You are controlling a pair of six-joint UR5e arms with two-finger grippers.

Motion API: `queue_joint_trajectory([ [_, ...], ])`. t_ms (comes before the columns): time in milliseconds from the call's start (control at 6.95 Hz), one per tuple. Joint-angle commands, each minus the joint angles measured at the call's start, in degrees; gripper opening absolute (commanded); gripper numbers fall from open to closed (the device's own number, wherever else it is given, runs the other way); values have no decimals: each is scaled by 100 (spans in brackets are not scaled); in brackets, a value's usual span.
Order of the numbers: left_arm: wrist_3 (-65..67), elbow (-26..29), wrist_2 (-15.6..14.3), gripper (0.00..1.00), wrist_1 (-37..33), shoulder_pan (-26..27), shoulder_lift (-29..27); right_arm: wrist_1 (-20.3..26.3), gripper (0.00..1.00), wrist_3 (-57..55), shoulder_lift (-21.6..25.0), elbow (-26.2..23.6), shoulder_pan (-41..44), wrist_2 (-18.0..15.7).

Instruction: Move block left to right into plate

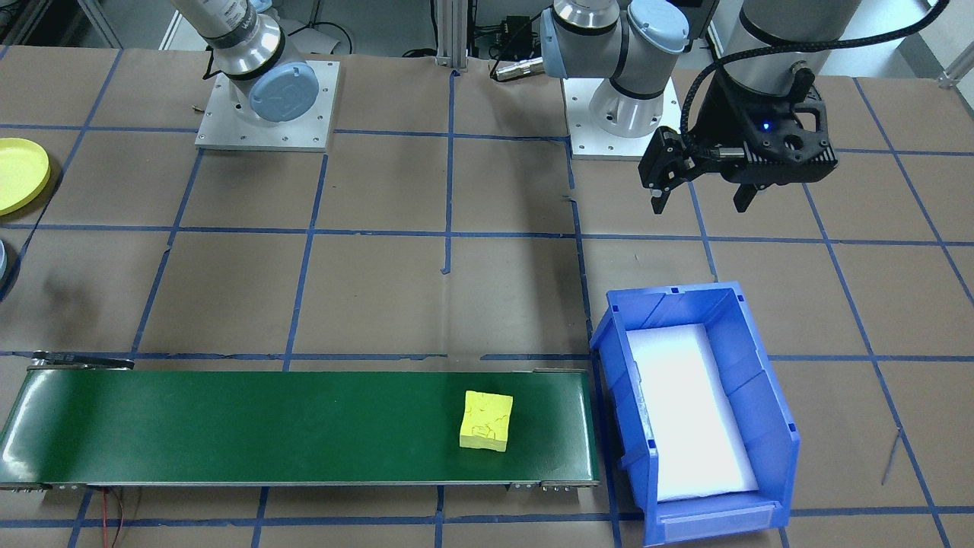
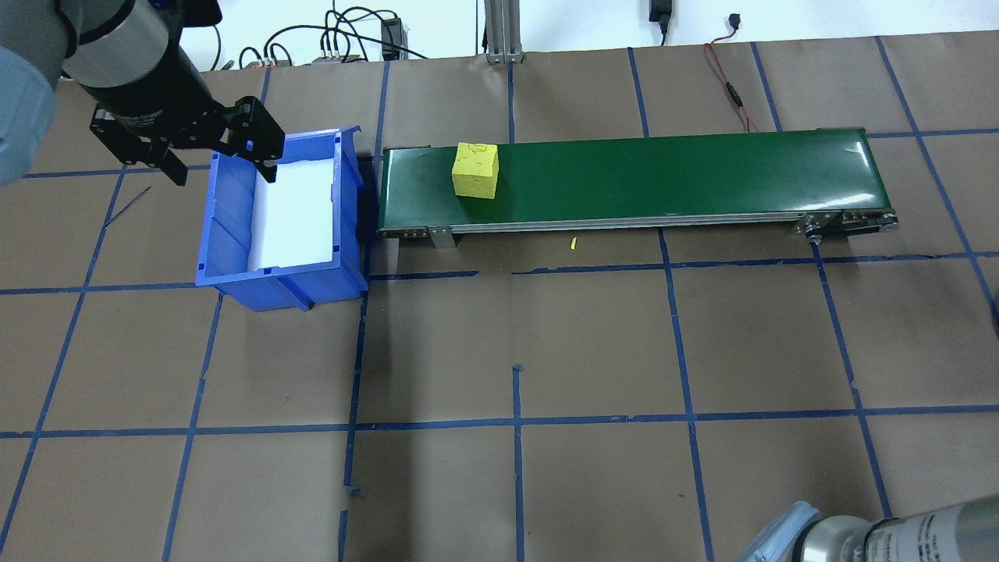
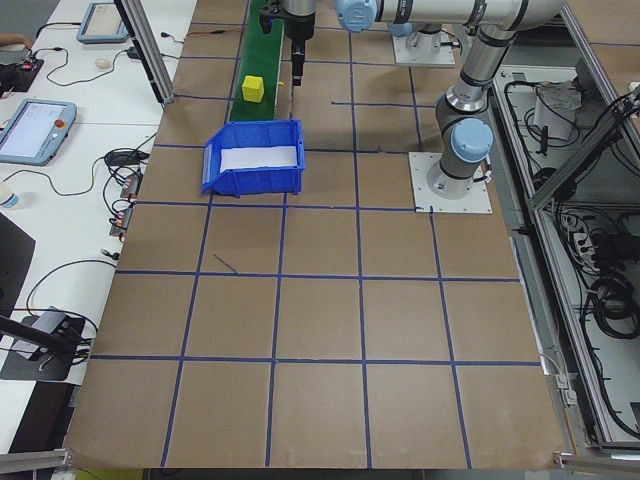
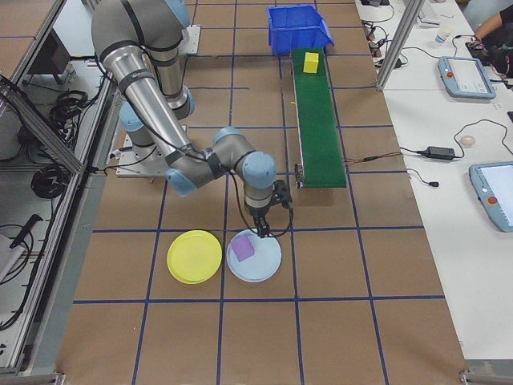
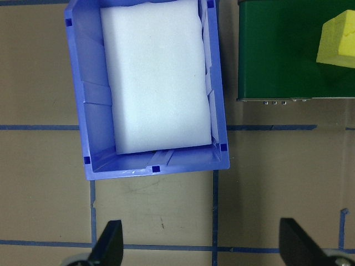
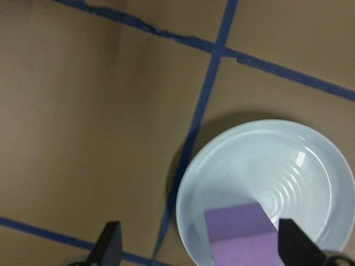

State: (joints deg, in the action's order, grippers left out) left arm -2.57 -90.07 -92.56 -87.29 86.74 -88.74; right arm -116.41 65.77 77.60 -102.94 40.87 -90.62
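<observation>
Glossy plastic yellow plate (image 4: 194, 257), matt green belt (image 1: 297, 426), brown paper table (image 2: 593, 343).

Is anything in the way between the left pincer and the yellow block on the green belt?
Nothing visible blocks it. The left pincer hangs open in the air by the blue bin, which sits beside the belt's end. The yellow block lies alone on the belt, top bare, so coming down from above looks free.

A robotics lab: 2 UR5e arms bolted to a paper-covered tabletop (image 3: 320, 330) gridded with blue tape (image 2: 515, 421), teach pendants (image 4: 465, 76), cables and aluminium framing alongside.
</observation>
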Motion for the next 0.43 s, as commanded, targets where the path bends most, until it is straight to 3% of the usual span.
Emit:
queue_joint_trajectory([
  [0,-7,-89,37,100,1,43,67,374,100,-2146,326,195,1557,149],
  [288,11,-72,37,100,1,132,67,330,100,-4536,256,292,2956,508],
])
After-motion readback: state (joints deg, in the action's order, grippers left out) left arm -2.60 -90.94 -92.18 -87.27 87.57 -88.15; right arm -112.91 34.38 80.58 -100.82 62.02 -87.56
